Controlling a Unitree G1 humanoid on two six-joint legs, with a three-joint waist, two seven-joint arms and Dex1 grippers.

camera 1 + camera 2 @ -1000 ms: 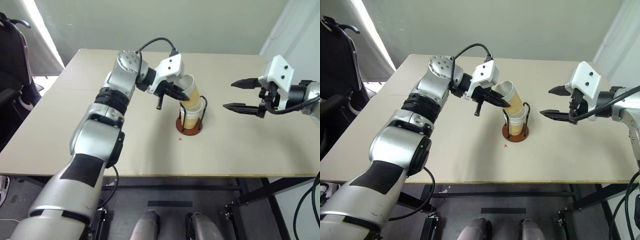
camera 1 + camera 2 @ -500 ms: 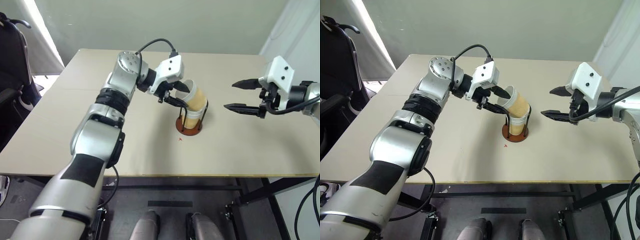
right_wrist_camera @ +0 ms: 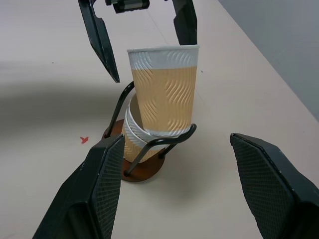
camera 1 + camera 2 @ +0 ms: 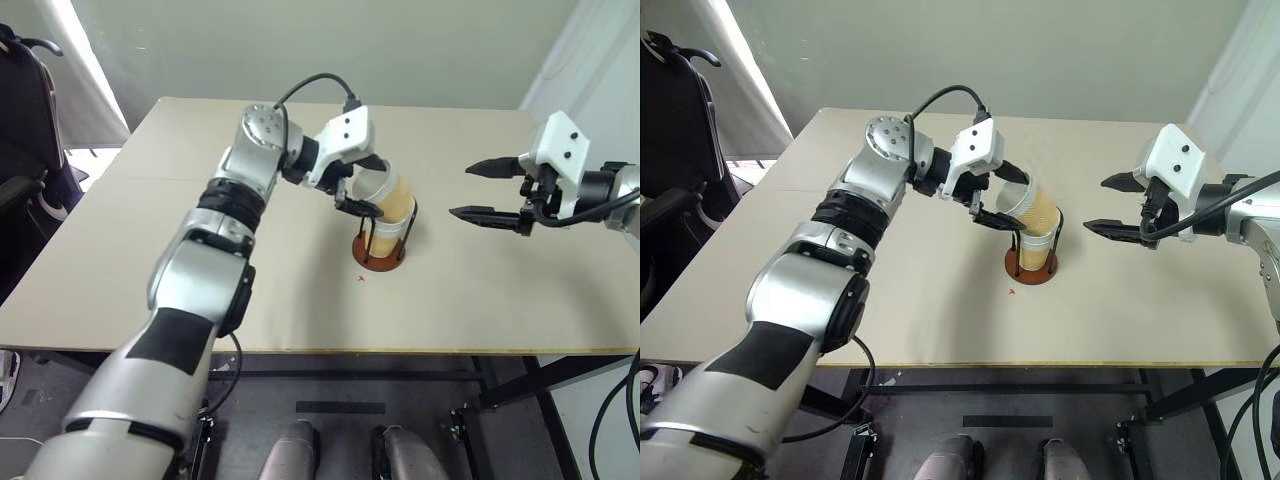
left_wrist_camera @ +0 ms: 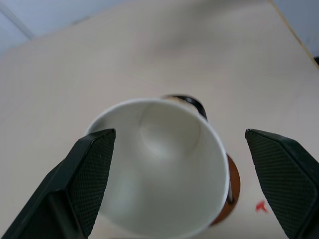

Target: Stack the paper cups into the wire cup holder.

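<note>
Left arm reaches across the table (image 4: 150,240), its left gripper (image 4: 365,186) pointing right and slightly down at the top cup's (image 3: 166,89) mouth, fingers spread wide to either side of the rim, not clamping it. Right gripper (image 4: 480,190) hangs level well to the right of the stack, fingers apart, empty. Paper cups (image 3: 149,134) sit nested in the wire cup holder (image 3: 144,167) near table centre; top cup leans. Cup walls: embossed wavy tan; rims white. Holder: black wire loops, round rust-brown base.
</note>
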